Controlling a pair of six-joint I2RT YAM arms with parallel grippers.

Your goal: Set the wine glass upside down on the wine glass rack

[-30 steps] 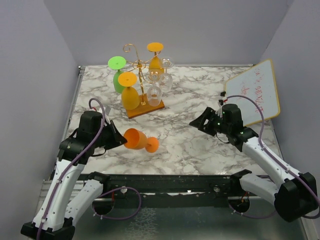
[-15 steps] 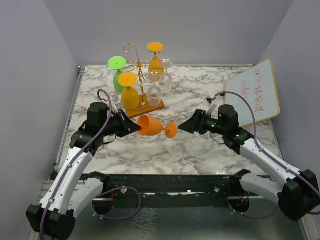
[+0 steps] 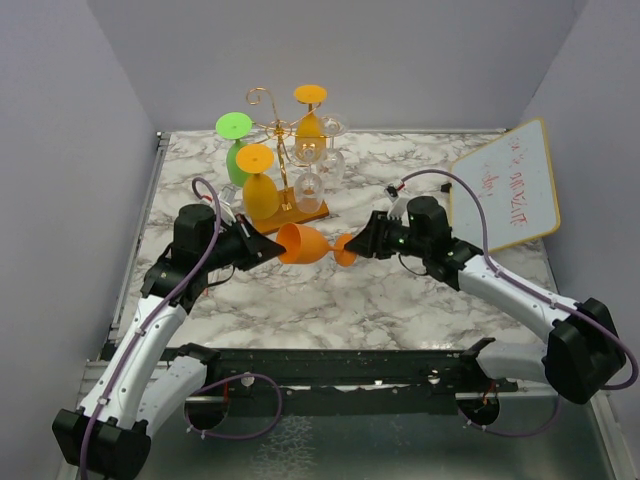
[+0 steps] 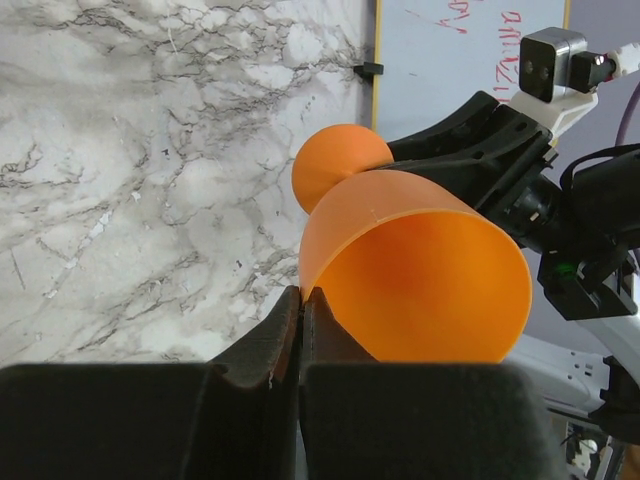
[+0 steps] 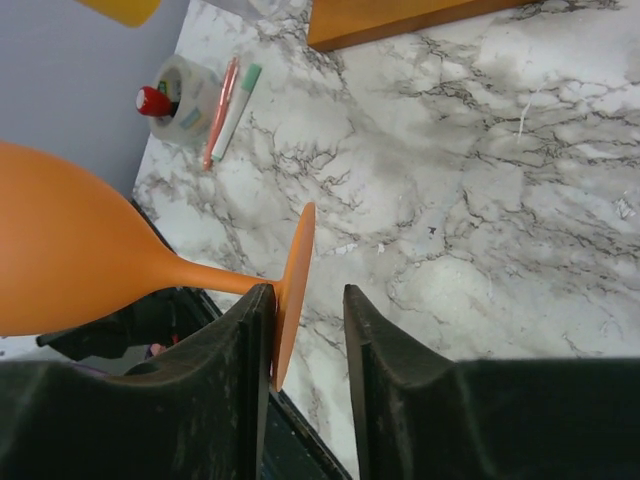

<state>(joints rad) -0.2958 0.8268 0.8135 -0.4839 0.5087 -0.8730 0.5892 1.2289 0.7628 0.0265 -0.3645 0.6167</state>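
Orange glass (image 3: 300, 243); whiteboard (image 3: 505, 190) txt illegible

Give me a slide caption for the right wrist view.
Right end effector brackets the foot of the sideways orange wine glass over the marble table, one finger touching, jaws open.

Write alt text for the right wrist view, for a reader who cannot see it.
An orange wine glass, held sideways, has its round foot between the parted fingers of the right pincer, above a marble table.
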